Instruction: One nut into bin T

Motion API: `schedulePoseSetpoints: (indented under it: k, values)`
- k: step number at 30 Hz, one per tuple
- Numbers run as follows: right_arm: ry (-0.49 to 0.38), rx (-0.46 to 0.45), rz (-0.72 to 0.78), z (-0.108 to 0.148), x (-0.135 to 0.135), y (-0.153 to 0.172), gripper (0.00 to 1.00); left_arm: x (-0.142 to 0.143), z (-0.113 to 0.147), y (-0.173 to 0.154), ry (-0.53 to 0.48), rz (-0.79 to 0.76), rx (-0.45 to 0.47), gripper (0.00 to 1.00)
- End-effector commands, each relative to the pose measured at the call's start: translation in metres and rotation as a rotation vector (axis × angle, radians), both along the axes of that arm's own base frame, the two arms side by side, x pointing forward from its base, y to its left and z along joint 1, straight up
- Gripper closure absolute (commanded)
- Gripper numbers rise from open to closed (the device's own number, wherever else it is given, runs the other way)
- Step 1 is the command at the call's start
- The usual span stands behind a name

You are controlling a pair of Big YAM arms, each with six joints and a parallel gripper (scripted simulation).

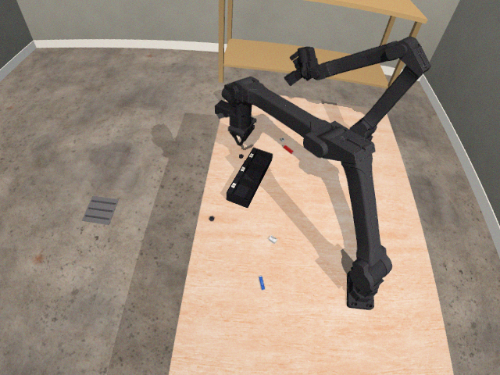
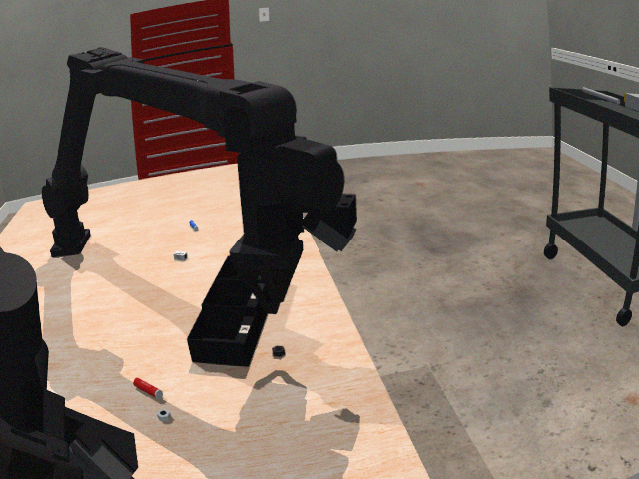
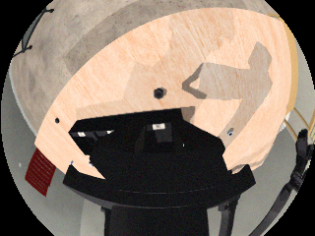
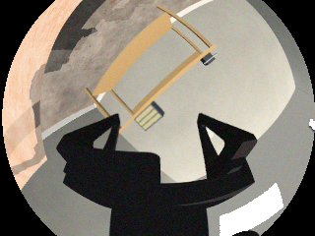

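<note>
A black row of three labelled bins (image 1: 247, 183) (image 2: 219, 334) (image 3: 118, 120) lies on the wooden table; I cannot read the letters. A black nut (image 1: 241, 155) (image 2: 278, 351) (image 3: 158, 92) lies on the table just off the bins' end. A second black nut (image 1: 211, 218) (image 3: 57, 120) lies near the table edge. A grey nut (image 1: 281, 139) (image 2: 164, 415) (image 3: 229, 132) lies by a red cylinder (image 1: 287, 149) (image 2: 147, 388). My left gripper (image 1: 241, 140) (image 2: 261, 301) hangs low over the end bin, partly open, with nothing seen between its fingers. My right gripper (image 1: 292, 69) (image 4: 158, 117) is wide open, high in the air.
A small silver part (image 1: 273, 239) (image 2: 180, 255) and a blue cylinder (image 1: 261, 282) (image 2: 193, 224) lie mid-table. A wooden shelf (image 1: 282, 56) (image 4: 143, 74) stands behind the table's far end. The table edge runs close beside the bins.
</note>
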State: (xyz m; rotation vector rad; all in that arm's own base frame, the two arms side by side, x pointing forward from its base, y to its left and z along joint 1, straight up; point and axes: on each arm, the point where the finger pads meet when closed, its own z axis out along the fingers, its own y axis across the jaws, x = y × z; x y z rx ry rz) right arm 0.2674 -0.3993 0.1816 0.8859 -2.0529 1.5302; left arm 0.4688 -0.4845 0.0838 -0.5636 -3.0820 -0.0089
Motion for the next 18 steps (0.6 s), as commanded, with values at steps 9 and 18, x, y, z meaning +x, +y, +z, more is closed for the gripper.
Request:
schedulePoseSetpoints:
  k: [9,18]
  values:
    - [-0.007,-0.007,-0.015,0.0043,-0.0047,-0.0051,0.00,0.0034,0.0259,0.0013,-0.041,0.002,-0.041,0.70]
    - [-0.007,-0.007,-0.015,0.0043,-0.0047,-0.0051,0.00,0.0012,0.0243,0.0024,-0.041,0.002,-0.041,0.70]
